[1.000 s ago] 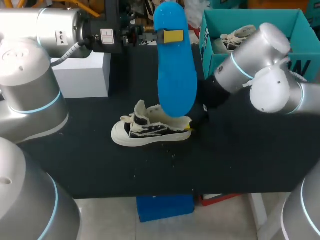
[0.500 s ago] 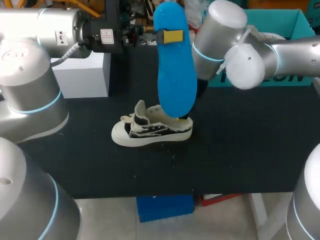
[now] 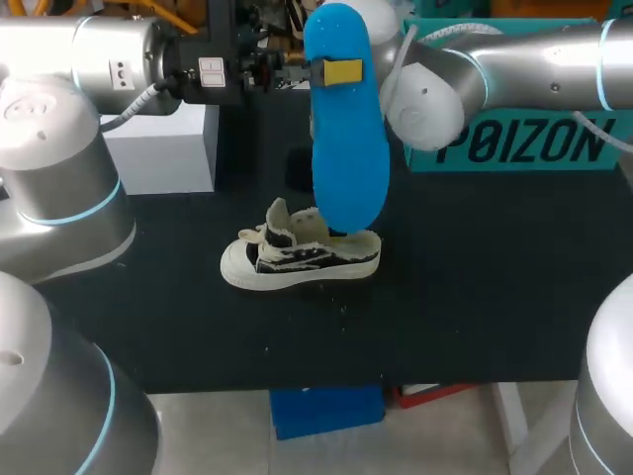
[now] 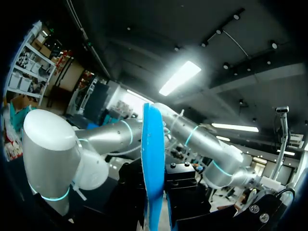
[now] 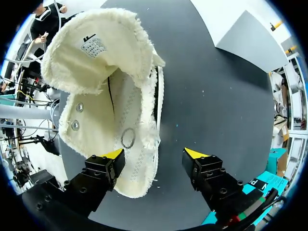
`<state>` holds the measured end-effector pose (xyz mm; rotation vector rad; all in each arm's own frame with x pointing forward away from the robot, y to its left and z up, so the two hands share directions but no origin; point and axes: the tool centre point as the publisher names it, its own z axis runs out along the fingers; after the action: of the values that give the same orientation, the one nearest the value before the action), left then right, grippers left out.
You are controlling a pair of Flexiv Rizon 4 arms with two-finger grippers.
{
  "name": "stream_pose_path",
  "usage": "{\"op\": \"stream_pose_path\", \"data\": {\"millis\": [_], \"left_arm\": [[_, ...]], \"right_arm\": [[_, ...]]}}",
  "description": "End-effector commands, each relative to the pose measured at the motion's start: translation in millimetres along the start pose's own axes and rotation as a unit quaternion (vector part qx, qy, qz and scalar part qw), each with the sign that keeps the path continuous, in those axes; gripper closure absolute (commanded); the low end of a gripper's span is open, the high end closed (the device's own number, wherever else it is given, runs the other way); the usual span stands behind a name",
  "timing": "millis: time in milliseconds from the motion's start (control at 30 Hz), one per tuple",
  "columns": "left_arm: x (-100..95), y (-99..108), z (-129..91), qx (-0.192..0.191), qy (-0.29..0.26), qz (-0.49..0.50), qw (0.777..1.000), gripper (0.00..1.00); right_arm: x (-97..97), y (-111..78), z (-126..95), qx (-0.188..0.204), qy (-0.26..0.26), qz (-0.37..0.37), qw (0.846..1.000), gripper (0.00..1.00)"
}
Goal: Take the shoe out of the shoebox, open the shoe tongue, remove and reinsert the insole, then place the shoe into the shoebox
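the table [image 3: 495,297] has a black top. the shoe [image 3: 302,257] stands on its sole near the middle of the table, outside the shoebox, with the white toe cap toward the robot's left and the heel toward its right. the tongue [image 3: 279,213] is raised and the frayed cream collar is open.

right gripper [image 5: 154,154]: positioned over the shoe, looking down into the opening. the jaws are wide apart. the heel end of the shoe lies partly between the fingers, closer to one finger [image 5: 113,154] than to the other. the fingers do not clamp the shoe from two sides. in the head view this gripper is hidden behind the insole.

the insole [image 3: 346,129] is blue and is held upright above the heel opening of the shoe. contact between its lower end and the shoe cannot be determined.

left gripper [image 3: 336,71]: jaws closed on the upper part of the insole, one finger on each face. the left wrist view shows the insole edge-on between the black finger blocks.

the left arm [image 3: 99,49] extends level across the far side of the table. the right arm [image 3: 435,84] enters from the right and passes behind the insole.

a white box [image 3: 163,148] stands at the far left. the teal shoebox [image 3: 514,148] stands at the far right, with its interior covered by the right arm.
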<state>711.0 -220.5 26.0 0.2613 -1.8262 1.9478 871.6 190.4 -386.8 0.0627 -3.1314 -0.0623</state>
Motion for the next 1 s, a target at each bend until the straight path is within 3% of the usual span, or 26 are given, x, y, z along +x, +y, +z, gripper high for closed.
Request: {"op": "stream_pose_path", "data": {"millis": [33, 633, 733, 767, 833, 867, 1000], "left_arm": [[0.3, 1, 2, 0.001, -0.002, 0.001, 1.0, 1.0], [0.3, 1, 2, 0.001, -0.002, 0.001, 1.0, 1.0], [0.3, 1, 2, 0.001, -0.002, 0.001, 1.0, 1.0], [0.3, 1, 2, 0.001, -0.002, 0.001, 1.0, 1.0], [0.3, 1, 2, 0.001, -0.002, 0.001, 1.0, 1.0], [0.3, 1, 2, 0.001, -0.002, 0.001, 1.0, 1.0], [0.3, 1, 2, 0.001, -0.002, 0.001, 1.0, 1.0]], "right_arm": [[-3.5, 8.8, 3, 0.061, 0.004, -0.003, 0.998, 0.33], [-4.3, 33.2, 14, 0.025, 0.006, -0.01, 1.0, 0.33], [-3.3, 34.8, 17, 0.017, 0.008, -0.01, 1.0, 0.45], [-3.1, 35.1, 17, 0.014, 0.009, -0.011, 1.0, 0.53], [-3.2, 35.9, 21, -0.009, 0.029, -0.023, 0.999, 0.95], [-2.6, 37.4, 23, -0.015, 0.041, -0.037, 0.998, 1.0], [-2.6, 37.4, 23, -0.015, 0.041, -0.037, 0.998, 1.0]]}}
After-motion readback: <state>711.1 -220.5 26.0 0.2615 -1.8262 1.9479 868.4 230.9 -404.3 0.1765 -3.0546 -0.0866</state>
